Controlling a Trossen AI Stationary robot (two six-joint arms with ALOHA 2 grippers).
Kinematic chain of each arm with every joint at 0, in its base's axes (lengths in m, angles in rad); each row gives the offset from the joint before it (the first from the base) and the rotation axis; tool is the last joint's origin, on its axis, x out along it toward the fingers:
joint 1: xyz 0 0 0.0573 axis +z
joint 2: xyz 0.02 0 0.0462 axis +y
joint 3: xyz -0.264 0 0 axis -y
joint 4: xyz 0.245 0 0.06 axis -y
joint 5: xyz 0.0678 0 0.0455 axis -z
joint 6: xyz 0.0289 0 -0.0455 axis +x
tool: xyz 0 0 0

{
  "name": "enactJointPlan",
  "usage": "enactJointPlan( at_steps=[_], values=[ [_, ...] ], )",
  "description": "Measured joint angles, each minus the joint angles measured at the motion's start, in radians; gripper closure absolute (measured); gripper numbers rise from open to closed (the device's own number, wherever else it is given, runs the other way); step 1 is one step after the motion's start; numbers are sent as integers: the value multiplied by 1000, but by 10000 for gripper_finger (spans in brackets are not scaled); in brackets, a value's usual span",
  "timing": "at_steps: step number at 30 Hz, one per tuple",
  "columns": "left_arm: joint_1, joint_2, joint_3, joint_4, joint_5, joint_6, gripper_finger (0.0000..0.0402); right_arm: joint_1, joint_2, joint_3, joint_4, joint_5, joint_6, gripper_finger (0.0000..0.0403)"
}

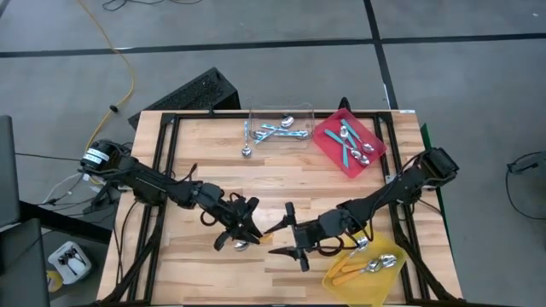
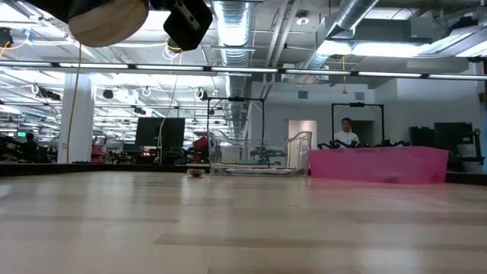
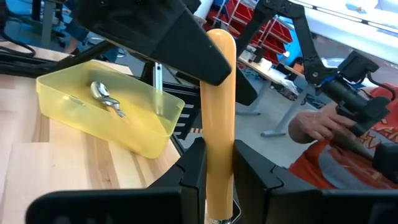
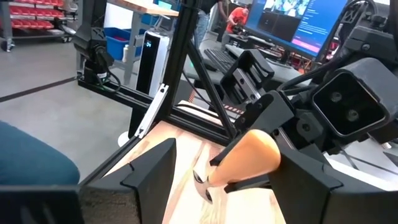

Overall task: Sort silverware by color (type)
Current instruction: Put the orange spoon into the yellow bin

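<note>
Mid-table, left gripper (image 1: pixel 247 232) clamps an orange spoon (image 3: pixel 220 118) (handle outward), reaching between the spread-fingered right gripper (image 1: pixel 290 230)

bare table (image 1: pixel 196 153) at left; far side blocked by clear tray (image 1: pixel 279 128), red tray (image 1: pixel 328 147)

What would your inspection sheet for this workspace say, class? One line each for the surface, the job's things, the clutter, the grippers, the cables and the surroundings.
Surface: wooden table on a black frame.
Job's things: orange-handled spoon clamped in the left gripper; blue-handled spoons in the clear tray, one spoon on the wood beside it; teal-handled spoons in the red tray; orange-handled spoons in the yellow tray.
Clutter: nothing seen.
Grippers: left shut on the spoon handle; right gripper open, its fingers either side of the handle's free end.
Cables: yellow cable on the floor; black leads by the left arm's base.
Surroundings: grey floor; people beyond the table.
</note>
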Motion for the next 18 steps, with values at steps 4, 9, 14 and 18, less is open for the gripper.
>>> enactJointPlan(
  at_steps=[4, 9, 14, 18],
  values=[
    [0, 0, 0, 0, 0, 0, 360, -1, 0, 0, 6, 0, 4, 141],
    [0, 0, 0, -16, 0, 1, 360, -1, -1, 0, 11, 0, 16, 175],
    [0, 0, 0, -17, 3, 0, 360, -8, -1, 0, 11, 0, 27, 247],
    [0, 0, -1, -17, 9, -4, 360, -20, -2, 0, 6, -14, 27, 328]
  ],
)
